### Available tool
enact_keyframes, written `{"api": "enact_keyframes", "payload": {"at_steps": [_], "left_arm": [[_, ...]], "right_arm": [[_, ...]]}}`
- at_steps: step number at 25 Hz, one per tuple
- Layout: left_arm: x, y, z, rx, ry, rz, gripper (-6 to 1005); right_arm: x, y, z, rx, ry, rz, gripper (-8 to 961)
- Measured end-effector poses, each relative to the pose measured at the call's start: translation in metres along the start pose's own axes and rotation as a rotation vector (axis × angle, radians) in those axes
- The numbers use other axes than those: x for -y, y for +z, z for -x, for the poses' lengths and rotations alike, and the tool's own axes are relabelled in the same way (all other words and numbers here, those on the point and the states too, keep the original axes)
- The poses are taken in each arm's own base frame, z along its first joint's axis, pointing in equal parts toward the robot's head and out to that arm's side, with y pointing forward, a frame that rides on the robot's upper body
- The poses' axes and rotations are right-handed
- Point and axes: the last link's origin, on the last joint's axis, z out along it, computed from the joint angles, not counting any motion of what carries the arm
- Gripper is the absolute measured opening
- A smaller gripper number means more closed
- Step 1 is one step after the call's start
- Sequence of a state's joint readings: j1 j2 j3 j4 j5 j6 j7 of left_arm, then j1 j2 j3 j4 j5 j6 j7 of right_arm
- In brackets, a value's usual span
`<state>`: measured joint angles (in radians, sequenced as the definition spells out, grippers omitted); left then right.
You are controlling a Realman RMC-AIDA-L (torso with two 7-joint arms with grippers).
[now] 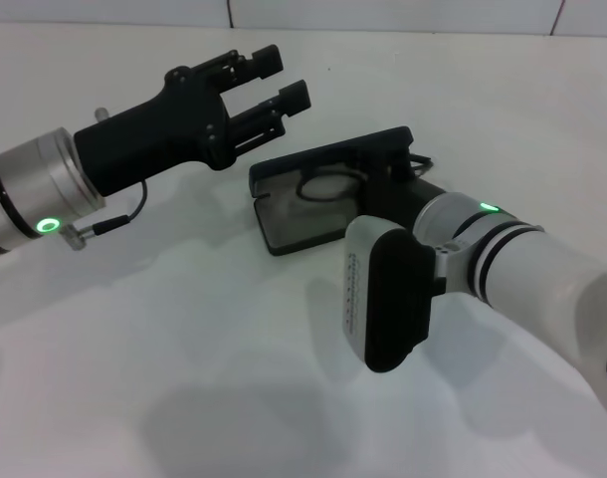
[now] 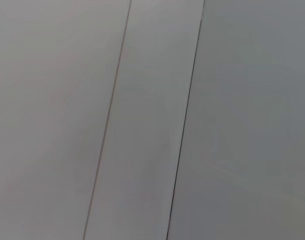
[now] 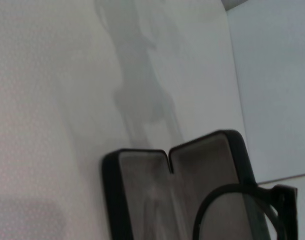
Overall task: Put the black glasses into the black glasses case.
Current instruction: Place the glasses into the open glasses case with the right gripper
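The black glasses case lies open on the white table, grey lining up, lid raised on the far side, and the black glasses sit over its tray, one rounded rim showing against the felt. The right wrist view puts them right at the case: a lens rim hangs just above the lining, a thick black frame corner beside it. The right gripper reaches in from the near right, its wrist covering that end of the case, and its fingers are nearly closed. The left gripper hovers up and to the left of the case, claws spread, holding nothing; its wrist camera sees only pale panels with dark seams. Handling, as I judge it: these glasses look light, thin and stiff, with slender arms that would bend or snag, and lenses that would smudge or slip, so the bridge or frame front is the sensible grip. The case rim and upright lid are the edges to mind; the table all round is open, with free room to lift straight up and back.
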<state>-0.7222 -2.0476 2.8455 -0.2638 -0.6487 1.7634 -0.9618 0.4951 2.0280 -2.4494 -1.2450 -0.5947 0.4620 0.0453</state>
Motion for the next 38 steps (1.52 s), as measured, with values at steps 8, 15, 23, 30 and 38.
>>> {"api": "enact_keyframes", "payload": {"at_steps": [8, 15, 23, 30, 38], "left_arm": [[0.002, -0.002, -0.001, 0.002, 0.005, -0.007, 597], [0.002, -0.002, -0.001, 0.003, 0.008, -0.009, 597], [0.004, -0.005, -0.003, 0.009, 0.018, -0.016, 597], [0.005, -0.01, -0.001, 0.017, 0.019, -0.025, 597], [0.006, -0.018, 0.0, 0.031, 0.022, -0.044, 598]], "right_arm": [[-0.005, -0.011, 0.007, 0.006, -0.034, 0.027, 427], [-0.007, -0.013, 0.006, -0.009, -0.027, 0.043, 471], [-0.009, -0.018, 0.013, 0.019, -0.025, 0.075, 471], [-0.004, -0.035, 0.016, 0.074, 0.011, 0.078, 470], [0.034, -0.042, -0.012, 0.089, 0.306, -0.039, 470]]}}
